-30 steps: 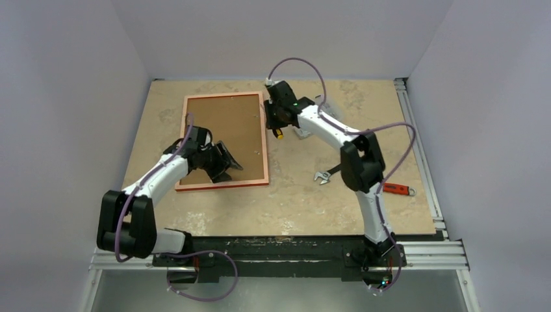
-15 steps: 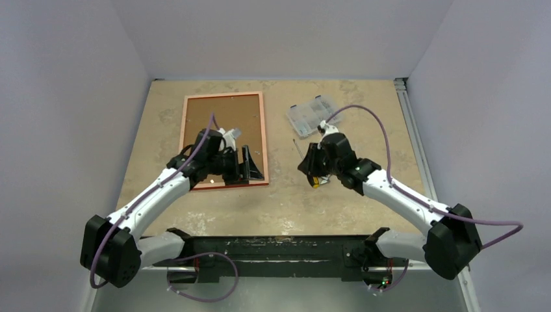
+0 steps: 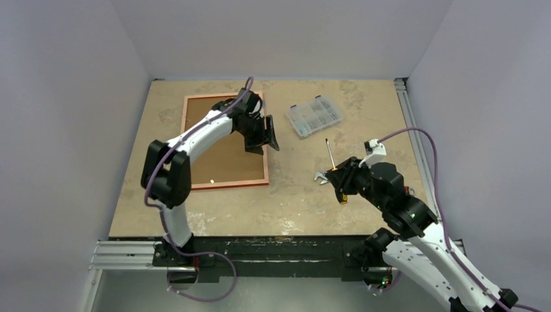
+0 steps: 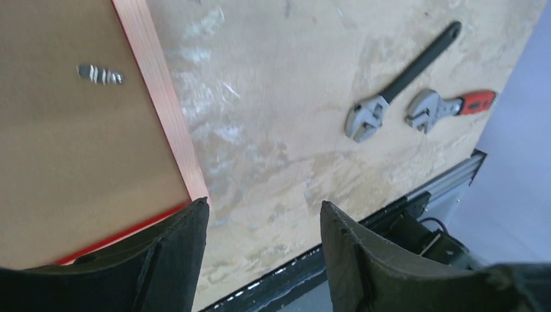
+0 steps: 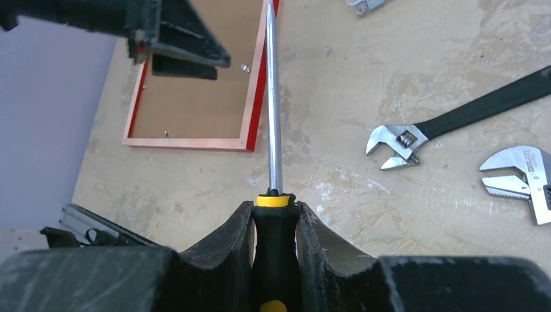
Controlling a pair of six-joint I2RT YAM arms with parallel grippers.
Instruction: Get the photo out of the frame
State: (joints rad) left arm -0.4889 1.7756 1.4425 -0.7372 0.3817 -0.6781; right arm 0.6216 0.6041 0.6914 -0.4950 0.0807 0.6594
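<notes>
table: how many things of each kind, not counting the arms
wrenches: 2
screwdriver: 1
box: 1
frame: 1
photo, board back up: 1
total: 6

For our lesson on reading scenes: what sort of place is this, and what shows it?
Probably a robotics lab test bench: a left arm and a right arm mounted on a rail at the edge of the table, and tools lying about, a black wrench and a clear parts box.

photo [image 3: 224,162] face hidden (board back up), case [image 3: 315,117] contents too small
</notes>
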